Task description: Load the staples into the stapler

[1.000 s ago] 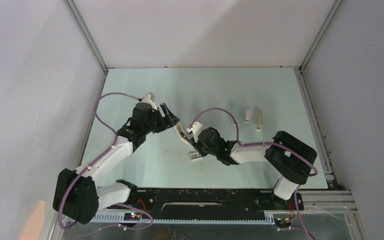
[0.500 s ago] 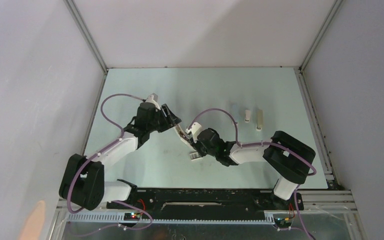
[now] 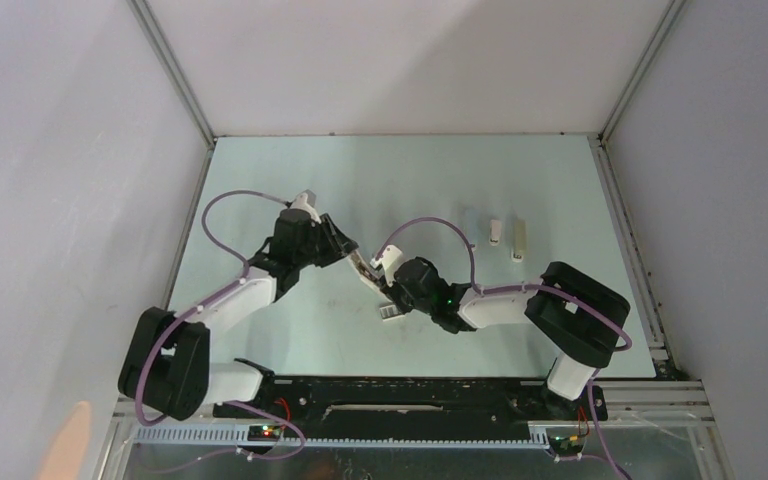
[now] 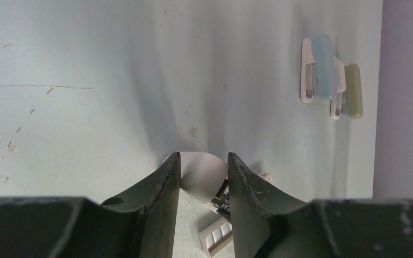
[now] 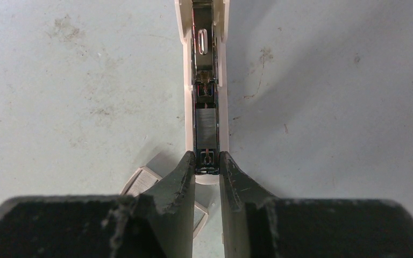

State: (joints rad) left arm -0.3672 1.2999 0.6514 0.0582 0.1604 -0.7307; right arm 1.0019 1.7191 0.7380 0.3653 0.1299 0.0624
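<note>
One scuffed pale green table [image 3: 290, 170] sits boxed in by plain grey walls [image 3: 60, 150]. Since a second ago the left arm has folded closer in, while the stapler [image 5: 206, 80] has stayed put. It lies hinged open mid-table, magazine up, its long axis running diagonally from far-left to near-right. The left gripper [image 4: 204, 161] pinches its pale lid, and the right gripper [image 5: 206, 161] clamps the magazine's near end. The staples [image 4: 219, 236] lie in their tray just beside that end.
</note>
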